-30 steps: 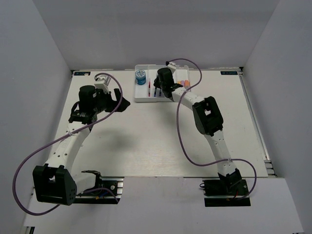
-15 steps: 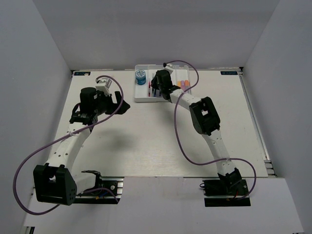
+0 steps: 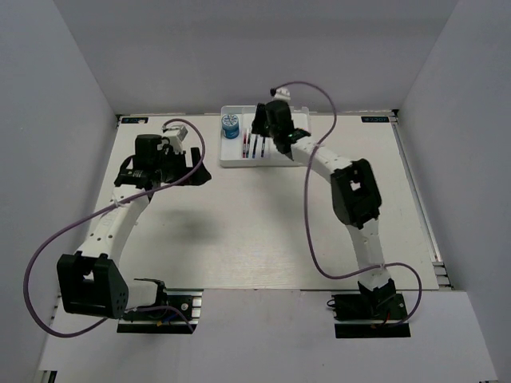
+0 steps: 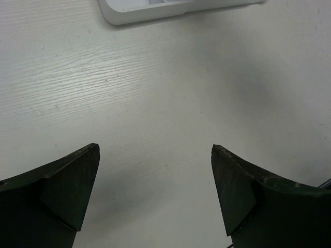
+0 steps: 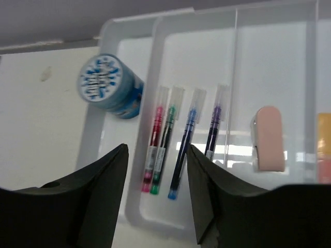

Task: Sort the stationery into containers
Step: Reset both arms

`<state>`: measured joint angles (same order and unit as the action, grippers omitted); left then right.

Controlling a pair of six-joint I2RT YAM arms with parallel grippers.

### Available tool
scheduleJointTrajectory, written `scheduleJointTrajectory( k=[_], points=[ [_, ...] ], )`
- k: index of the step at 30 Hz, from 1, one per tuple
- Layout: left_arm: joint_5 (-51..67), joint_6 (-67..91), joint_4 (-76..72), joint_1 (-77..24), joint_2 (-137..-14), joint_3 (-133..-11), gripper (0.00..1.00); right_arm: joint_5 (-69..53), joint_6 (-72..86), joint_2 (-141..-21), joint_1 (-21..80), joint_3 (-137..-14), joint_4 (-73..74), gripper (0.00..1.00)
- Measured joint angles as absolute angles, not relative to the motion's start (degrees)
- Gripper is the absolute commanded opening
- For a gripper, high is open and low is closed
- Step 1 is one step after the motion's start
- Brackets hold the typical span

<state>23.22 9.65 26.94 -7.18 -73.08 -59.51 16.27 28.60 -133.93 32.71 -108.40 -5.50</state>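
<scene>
The white tray [image 3: 235, 163] stands at the back of the table. In the right wrist view its left compartment [image 5: 129, 51] holds a blue roll [image 5: 109, 89]. The compartment beside it holds red [image 5: 155, 144], green [image 5: 165, 139], blue [image 5: 185, 144] and purple [image 5: 214, 126] pens. A pink eraser [image 5: 269, 138] lies further right, with an orange marker [image 5: 324, 137] at the frame edge. My right gripper [image 5: 156, 150] hovers open above the pens and holds nothing. My left gripper [image 4: 155, 150] hangs open over bare table, left of the tray.
The tray's near corner [image 4: 155, 11] shows at the top of the left wrist view. Purple cables [image 3: 311, 215] loop along both arms. Grey walls enclose the white table [image 3: 239, 231] on three sides.
My right gripper has opened and drawn back a little over the tray, leaving a pen lying among the others. My left arm has sunk slightly.
</scene>
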Motion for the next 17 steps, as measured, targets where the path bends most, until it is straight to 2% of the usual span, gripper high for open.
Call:
scheduleJointTrajectory(
  k=[5, 8, 13, 17],
  points=[
    [21.4, 5.7, 32.4, -7.2, -73.3, -61.5, 0.98, 11.2, 16.7, -112.3, 29.2, -104.0, 2.0, 0.58],
    [20.1, 4.6, 35.7, -7.0, -75.9, -62.9, 0.98, 6.9, 11.8, -96.5, 21.1, -99.1, 6.1, 0.6],
    [17.6, 3.5, 37.8, -6.1, -82.4, -64.0, 0.98, 4.6, 0.1, -76.2, 0.8, -78.5, 10.8, 0.62],
    [15.7, 3.5, 38.3, -5.8, -83.2, -64.1, 0.98, 0.7, -7.4, -71.0, -6.3, -58.4, 15.7, 0.64]
  ],
)
